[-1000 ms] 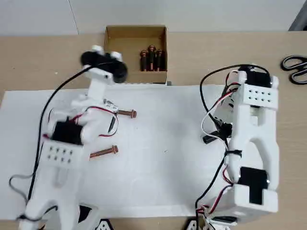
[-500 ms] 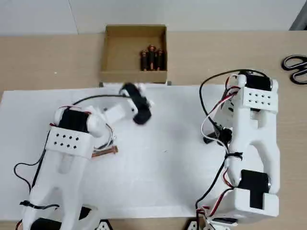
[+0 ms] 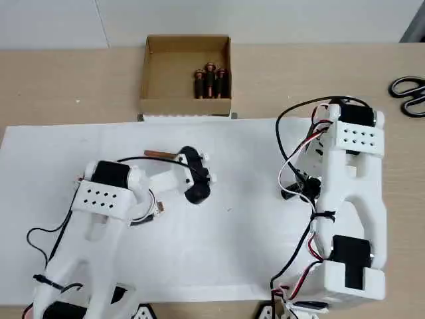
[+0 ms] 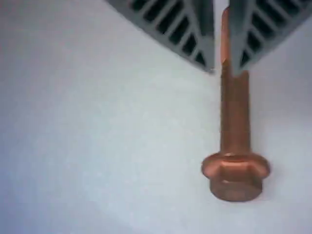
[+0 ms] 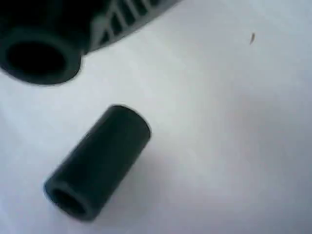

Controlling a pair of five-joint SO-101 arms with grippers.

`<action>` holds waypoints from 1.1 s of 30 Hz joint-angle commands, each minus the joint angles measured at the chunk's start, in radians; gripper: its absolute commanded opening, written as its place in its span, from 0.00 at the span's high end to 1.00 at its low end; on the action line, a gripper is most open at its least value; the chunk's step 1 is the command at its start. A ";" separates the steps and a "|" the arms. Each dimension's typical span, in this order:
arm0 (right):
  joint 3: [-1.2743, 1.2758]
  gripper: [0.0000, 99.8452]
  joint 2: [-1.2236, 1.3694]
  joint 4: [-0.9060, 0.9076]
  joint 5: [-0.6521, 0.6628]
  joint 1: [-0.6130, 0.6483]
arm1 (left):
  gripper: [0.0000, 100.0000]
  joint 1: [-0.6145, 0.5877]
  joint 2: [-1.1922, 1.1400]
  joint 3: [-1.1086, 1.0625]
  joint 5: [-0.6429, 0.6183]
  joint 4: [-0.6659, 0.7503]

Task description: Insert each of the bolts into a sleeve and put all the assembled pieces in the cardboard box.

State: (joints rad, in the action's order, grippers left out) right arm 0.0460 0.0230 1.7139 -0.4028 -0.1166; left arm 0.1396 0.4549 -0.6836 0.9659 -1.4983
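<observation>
The left gripper (image 4: 225, 68) hung over the white sheet (image 3: 232, 232) left of the frame's centre. Its jaws were nearly clenched, and the shaft of a copper bolt (image 4: 235, 141) showed through the thin slit between them. The bolt lay flat on the sheet, and the jaws did not visibly pinch it. One black sleeve (image 5: 97, 163) lay on its side on the sheet, and a second sleeve (image 5: 36, 58) sat just beside the right gripper (image 5: 97, 34); I could not tell whether that gripper grasped anything. The cardboard box (image 3: 169, 73) stood on the worktop (image 3: 66, 73) at upper centre, with three assembled pieces (image 3: 210, 81) in its right part.
</observation>
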 commanded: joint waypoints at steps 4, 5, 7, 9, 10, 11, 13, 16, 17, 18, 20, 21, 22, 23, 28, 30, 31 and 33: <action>-0.005 1.00 -0.051 -0.002 0.008 -0.005 | 0.93 -0.008 0.000 -0.053 0.009 0.118; -0.005 1.00 -0.051 -0.001 0.008 -0.005 | 0.93 -0.008 0.000 -0.064 0.009 0.130; -0.005 1.00 -0.051 0.001 0.008 -0.005 | 0.93 -0.008 0.000 -0.090 0.011 0.155; -0.005 1.00 -0.053 0.002 0.008 -0.005 | 0.93 -0.008 0.000 -0.117 0.011 0.186; -0.005 1.00 -0.053 0.002 0.008 -0.005 | 0.93 -0.008 0.000 -0.128 0.011 0.199; -0.005 1.00 -0.053 0.002 0.008 -0.005 | 0.93 -0.008 0.000 -0.139 0.011 0.213; -0.005 1.00 -0.053 0.004 0.008 -0.005 | 0.93 -0.008 0.000 -0.157 0.011 0.242; -0.005 1.00 -0.053 0.004 0.008 -0.005 | 0.93 -0.009 0.000 -0.183 0.011 0.295; -0.005 1.00 -0.053 0.004 0.008 -0.005 | 0.93 -0.009 0.000 -0.189 0.011 0.307; -0.005 1.00 -0.053 0.004 0.008 -0.005 | 0.93 -0.009 0.000 -0.194 0.011 0.318; -0.005 1.00 -0.053 0.004 0.008 -0.005 | 0.93 -0.009 0.000 -0.205 0.011 0.341; -0.005 1.00 -0.053 0.004 0.008 -0.005 | 0.93 -0.009 -0.002 -0.213 0.011 0.351; -0.005 1.00 -0.053 0.004 0.008 -0.005 | 0.93 -0.009 -0.002 -0.222 0.011 0.364; -0.005 1.00 -0.053 0.004 0.008 -0.005 | 0.93 -0.009 -0.002 -0.228 0.011 0.371; -0.005 1.00 -0.053 0.004 0.008 -0.005 | 0.93 -0.011 -0.002 -0.259 0.011 0.385; -0.005 1.00 -0.053 0.004 0.008 -0.005 | 0.93 -0.031 -0.003 -0.265 0.011 0.396; -0.005 1.00 -0.053 0.004 0.008 -0.005 | 0.93 -0.040 -0.003 -0.266 0.011 0.404; -0.005 1.00 -0.053 0.004 0.008 -0.004 | 0.93 -0.057 -0.032 -0.269 0.011 0.416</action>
State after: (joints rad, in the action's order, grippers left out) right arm 0.0460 0.0215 1.7139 -0.4028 -0.1166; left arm 0.1013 0.4442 -0.9536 0.9720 -1.1101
